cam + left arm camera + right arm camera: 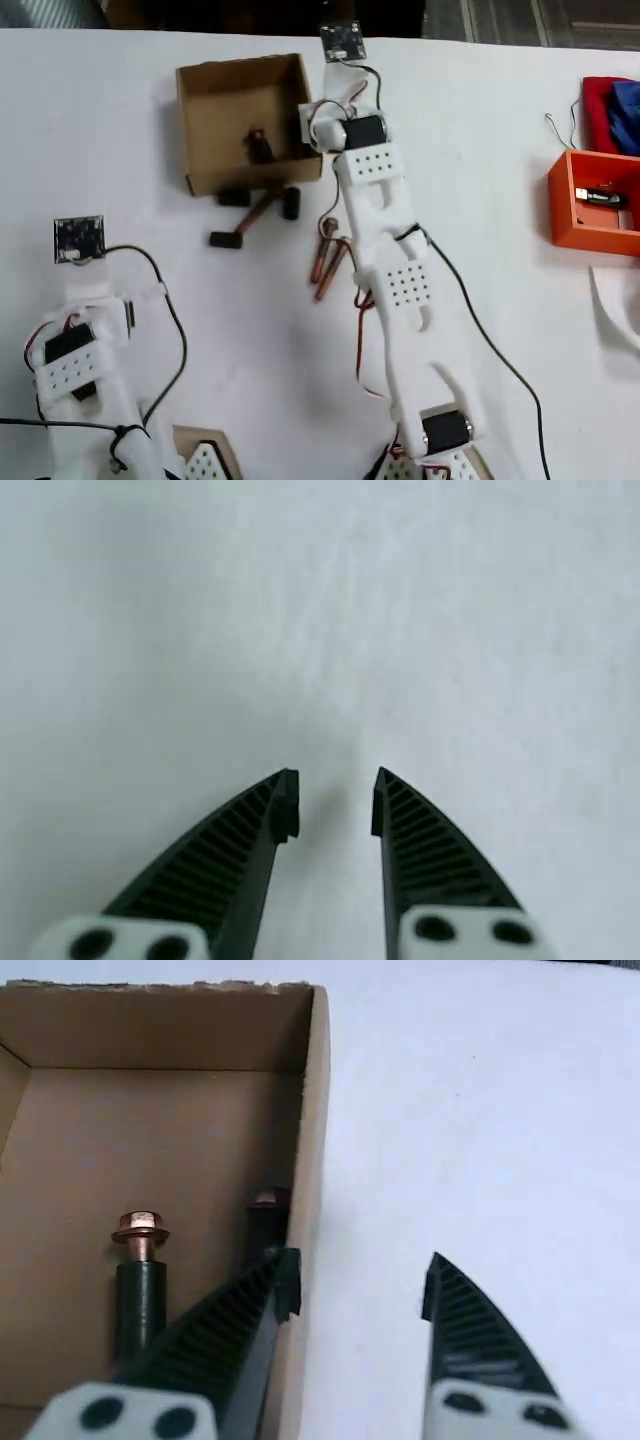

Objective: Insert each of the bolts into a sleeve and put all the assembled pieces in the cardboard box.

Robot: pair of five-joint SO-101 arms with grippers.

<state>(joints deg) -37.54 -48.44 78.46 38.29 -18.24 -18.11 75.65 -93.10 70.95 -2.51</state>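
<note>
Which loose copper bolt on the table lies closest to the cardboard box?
The single bolt lying slanted among the black sleeves beside the cardboard box; the other two bolts lie together farther off, beside the right arm.

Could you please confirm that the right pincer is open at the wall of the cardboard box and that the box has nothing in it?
Not quite: the cardboard box is not empty. The right wrist view shows a bolt in a sleeve inside it, and a second assembled piece close to the wall. The right pincer is indeed open at the box's wall.
</note>
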